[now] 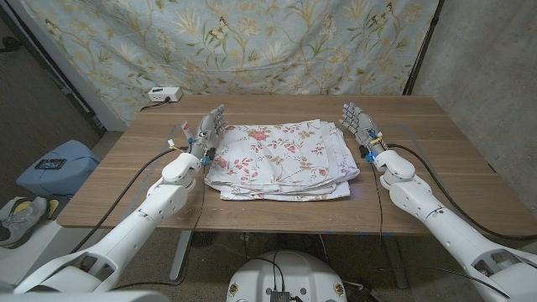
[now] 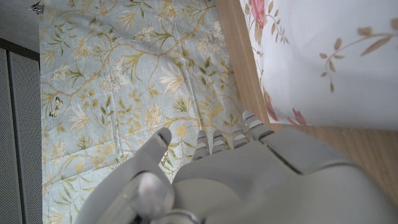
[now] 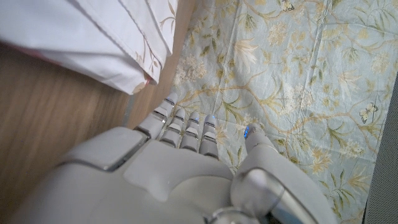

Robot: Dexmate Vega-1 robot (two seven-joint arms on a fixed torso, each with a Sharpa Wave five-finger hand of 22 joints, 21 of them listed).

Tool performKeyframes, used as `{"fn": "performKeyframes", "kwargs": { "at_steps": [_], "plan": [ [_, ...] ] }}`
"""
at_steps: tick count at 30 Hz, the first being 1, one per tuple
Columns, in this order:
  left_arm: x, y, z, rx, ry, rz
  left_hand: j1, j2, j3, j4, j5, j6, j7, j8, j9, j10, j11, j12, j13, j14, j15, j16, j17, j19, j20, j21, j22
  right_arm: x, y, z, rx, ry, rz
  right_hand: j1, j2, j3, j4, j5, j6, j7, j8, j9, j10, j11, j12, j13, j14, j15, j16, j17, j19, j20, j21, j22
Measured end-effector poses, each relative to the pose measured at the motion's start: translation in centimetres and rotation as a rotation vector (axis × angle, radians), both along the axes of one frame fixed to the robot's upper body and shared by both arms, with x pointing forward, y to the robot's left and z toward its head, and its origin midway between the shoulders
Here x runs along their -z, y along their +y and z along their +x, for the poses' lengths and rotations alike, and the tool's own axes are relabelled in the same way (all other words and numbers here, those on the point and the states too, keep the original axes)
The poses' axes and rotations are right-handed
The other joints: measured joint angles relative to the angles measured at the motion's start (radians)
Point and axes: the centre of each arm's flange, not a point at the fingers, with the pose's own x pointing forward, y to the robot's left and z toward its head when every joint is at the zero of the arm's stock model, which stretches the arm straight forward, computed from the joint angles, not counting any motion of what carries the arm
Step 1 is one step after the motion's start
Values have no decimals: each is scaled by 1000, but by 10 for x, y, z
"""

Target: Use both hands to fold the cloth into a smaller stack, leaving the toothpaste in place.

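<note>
Hands first: my left hand (image 1: 207,130) stands beside the cloth's left edge, fingers straight and slightly apart, holding nothing. Right hand (image 1: 359,123) mirrors it just off the cloth's right edge, also spread and empty. I read this as a bracketing pose, one hand per side, ready to take opposite edges for a two-handed fold.

Cloth (image 1: 281,158) lies between them at mid-table, white with red flowers, already doubled into loose layers with rumpled edges. From the left wrist view the cloth (image 2: 323,56) sits close to my fingers (image 2: 214,142) but apart; from the right wrist view the layered edge (image 3: 118,43) is near my fingers (image 3: 186,127), no contact.

Toothpaste: I can't spot it in these pictures, so I can't say where it is.

Farther back on the table (image 1: 453,159), near the rear left corner, a small white box (image 1: 164,95); any marking is too small to read. Behind it hangs a floral backdrop (image 1: 252,42). No legible writing anywhere.
</note>
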Motion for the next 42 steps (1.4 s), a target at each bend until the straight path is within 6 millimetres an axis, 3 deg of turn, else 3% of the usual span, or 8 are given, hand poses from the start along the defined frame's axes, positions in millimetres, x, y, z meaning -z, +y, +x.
{"fn": "performKeyframes", "kwargs": {
  "at_steps": [19,42],
  "plan": [
    [-6,-7,-9,18,-3,36,19,-10,8,-14,0,5,-5,0,0,0,0,0,0,0,0,0,-3,0,0,0,0,-5,-1,-1,5,-18,-19,0,0,0,0,0,0,0,0,0,0,0,0,0,0,0,0,0,0,0,0,0],
    [9,-11,-56,10,-8,68,46,-9,5,-39,4,15,-3,0,0,21,6,5,0,0,0,0,-3,4,-4,0,0,-12,-2,-5,12,-61,-70,5,-5,4,-4,0,-3,-2,0,-3,-9,2,0,0,-7,0,0,-3,-4,-4,0,0]
  ]
}}
